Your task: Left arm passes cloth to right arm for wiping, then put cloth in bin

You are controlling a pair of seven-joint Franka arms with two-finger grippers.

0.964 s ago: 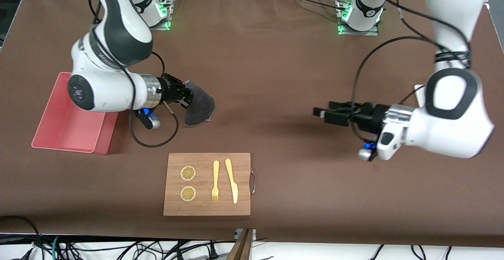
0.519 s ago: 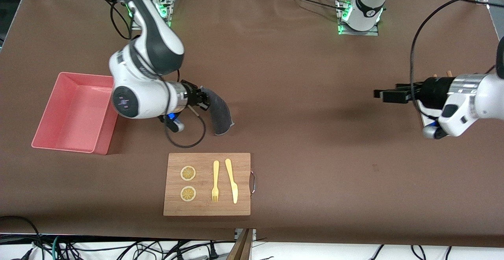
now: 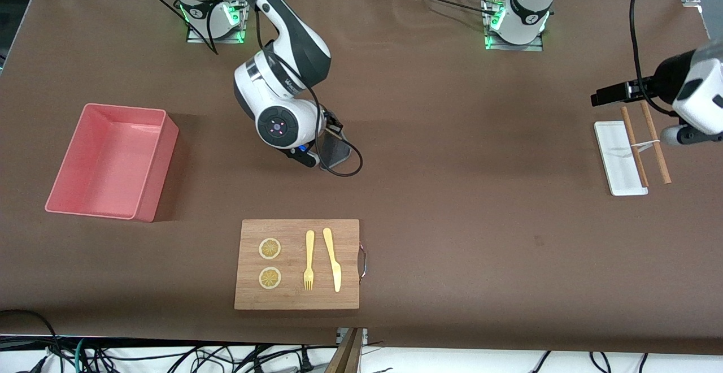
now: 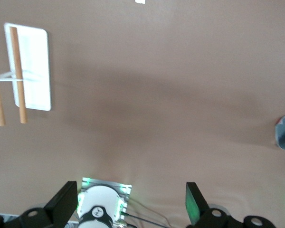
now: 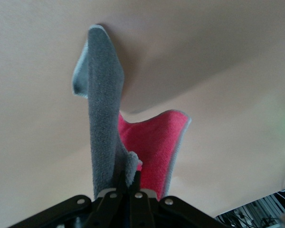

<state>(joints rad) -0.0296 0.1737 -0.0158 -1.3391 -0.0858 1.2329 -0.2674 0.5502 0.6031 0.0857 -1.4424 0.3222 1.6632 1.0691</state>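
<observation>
Right wrist view shows my right claw [image 5: 128, 186] pinched tight on the grey-and-pink soft cloth [image 5: 104, 128], draped to the brown desk [image 3: 452, 135] for wiping; my left claw [image 4: 130, 202] waits open near the small flat white tray [image 3: 618, 161].

The small soft cloth [image 5: 104, 128], dark grey on one face and bright pink-red on the other, hangs folded and pinched in the shut fingers of the right end effector [image 5: 128, 183], its lower end reaching the brown table [image 3: 452, 135]. In the front view it shows grey [image 3: 336, 151]. The pink rectangular plastic bin [image 3: 153, 192], low-walled and upright, sits at about 9 o'clock from the cloth, well apart, toward the right arm's end.
</observation>
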